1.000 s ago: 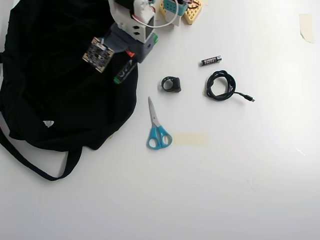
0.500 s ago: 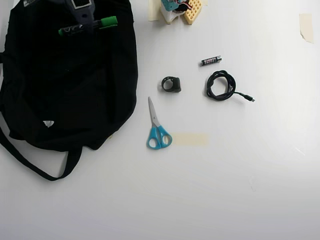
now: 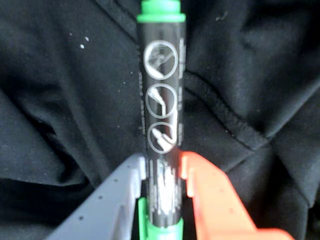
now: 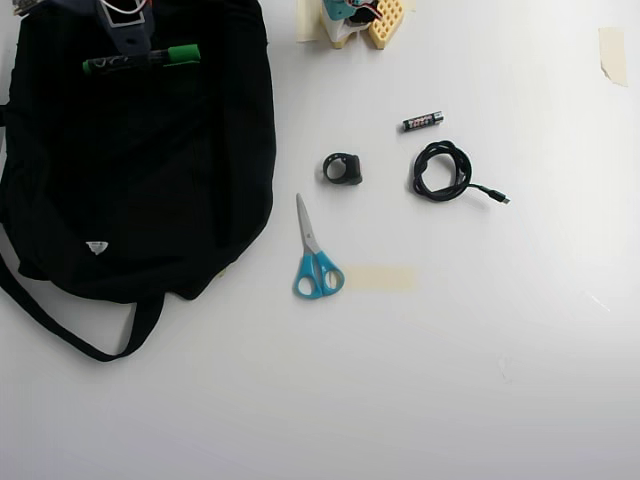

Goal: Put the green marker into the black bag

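Here's the pincer [image 3: 162,172] clamped tight on the green marker [image 3: 161,115] in the wrist view: a grey finger [image 3: 112,200] presses one side of the dark barrel, an orange finger [image 3: 210,200] the other, with no gap showing between them and the barrel. White round symbols run along the barrel, green shows at both ends, and folds and a stitched seam of the black bag [image 3: 260,75] fill everything behind it.

From overhead, the green marker [image 4: 140,60] lies crosswise over the upper part of the black bag [image 4: 140,170], green cap pointing right in that view, the pincer [image 4: 128,52] coming in from the top edge. Whether the marker touches the fabric or hangs just above it, I cannot tell, and no opening of the bag can be made out. The bag sprawls over the left of the white table [image 4: 480,350], a small white tag [image 4: 96,246] near its lower part and a strap [image 4: 60,325] looping out below.

Well apart on the bare table: blue-handled scissors [image 4: 314,253] just right of the bag, a small black ring-like piece [image 4: 343,168], a battery [image 4: 422,121] and a coiled black cable [image 4: 445,172]
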### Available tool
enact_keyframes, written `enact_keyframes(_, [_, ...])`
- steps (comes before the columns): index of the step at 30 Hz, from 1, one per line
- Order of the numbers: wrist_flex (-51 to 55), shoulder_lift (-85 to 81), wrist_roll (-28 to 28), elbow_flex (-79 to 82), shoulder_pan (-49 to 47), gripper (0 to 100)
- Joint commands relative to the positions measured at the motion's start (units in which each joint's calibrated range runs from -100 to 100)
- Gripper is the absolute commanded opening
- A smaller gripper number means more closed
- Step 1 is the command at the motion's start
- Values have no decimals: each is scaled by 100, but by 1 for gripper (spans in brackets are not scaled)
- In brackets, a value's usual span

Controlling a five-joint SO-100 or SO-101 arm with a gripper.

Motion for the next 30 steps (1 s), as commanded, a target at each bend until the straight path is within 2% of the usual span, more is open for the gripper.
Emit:
enact_keyframes(1, [65,-71,16,-191,-32,16])
enact_keyframes(4, [125,-96,16,-191,-54,19])
enact_keyframes(8, [900,-221,-42,-263,-413,18])
enact_keyframes(10, [978,-578,-47,-254,-780,12])
enact_keyframes(11, [1124,-868,-58,-236,-1071,2])
enact_keyframes(12, [1262,-1167,-199,-173,-1438,2])
enact_keyframes(17, [1288,-2279,-220,-146,-2799,2])
enact_keyframes(19, [1288,-2876,-477,564,-3457,2])
enact_keyframes(23, [1245,-4171,-472,2307,-4370,2])
enact_keyframes(30, [1228,-4735,-435,2837,-4818,2])
